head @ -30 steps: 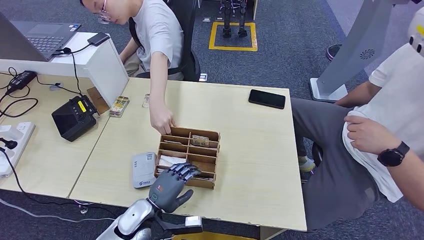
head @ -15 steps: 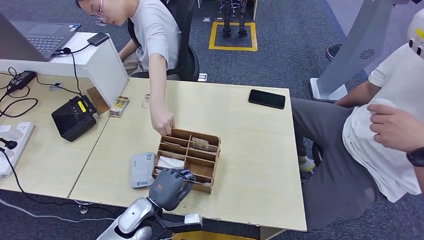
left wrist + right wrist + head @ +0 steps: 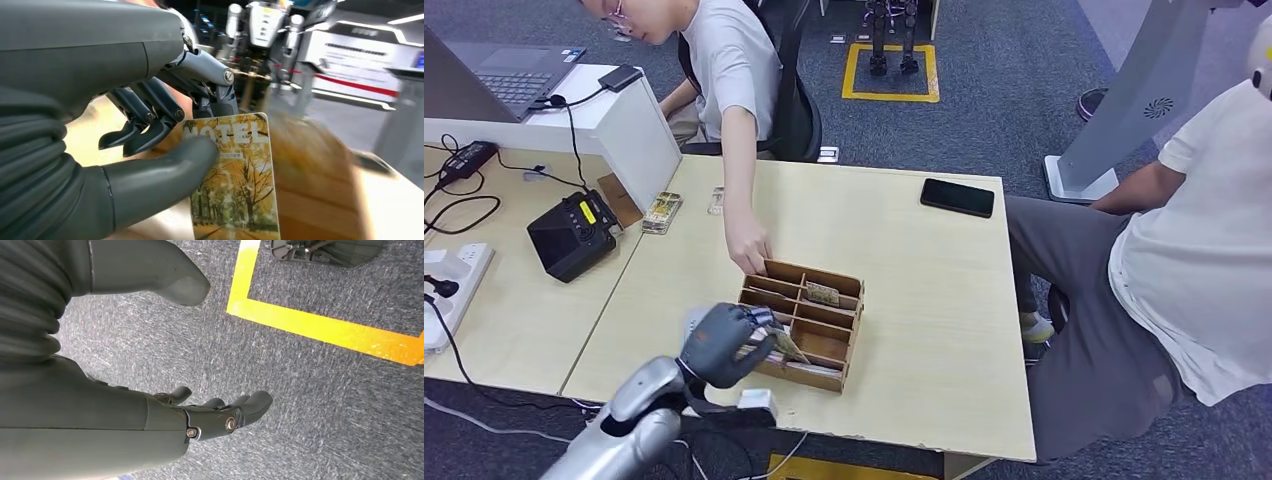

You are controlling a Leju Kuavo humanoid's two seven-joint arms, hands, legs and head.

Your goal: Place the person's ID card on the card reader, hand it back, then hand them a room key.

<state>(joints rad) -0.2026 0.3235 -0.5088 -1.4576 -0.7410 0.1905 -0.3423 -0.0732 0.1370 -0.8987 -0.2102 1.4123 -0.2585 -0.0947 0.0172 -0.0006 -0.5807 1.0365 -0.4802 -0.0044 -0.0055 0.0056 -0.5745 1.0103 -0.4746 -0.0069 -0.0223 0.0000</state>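
We see our left hand [image 3: 721, 345] pinching one room key [image 3: 235, 175], a yellow hotel card, between thumb and fingers, just above the wooden organizer's [image 3: 824, 340] nine-o'clock edge. One person's hand [image 3: 749, 248] touches its eleven-o'clock corner, and one phone [image 3: 958, 197] lies toward one o'clock. Our right hand [image 3: 200, 415] hangs over carpet, fingers apart, holding nothing.

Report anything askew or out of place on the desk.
The wooden organizer sits skewed, not square to the table edge. A person's hand rests at its far corner. The left hand holds a hotel key card lifted above it. Nothing looks spilled or damaged.
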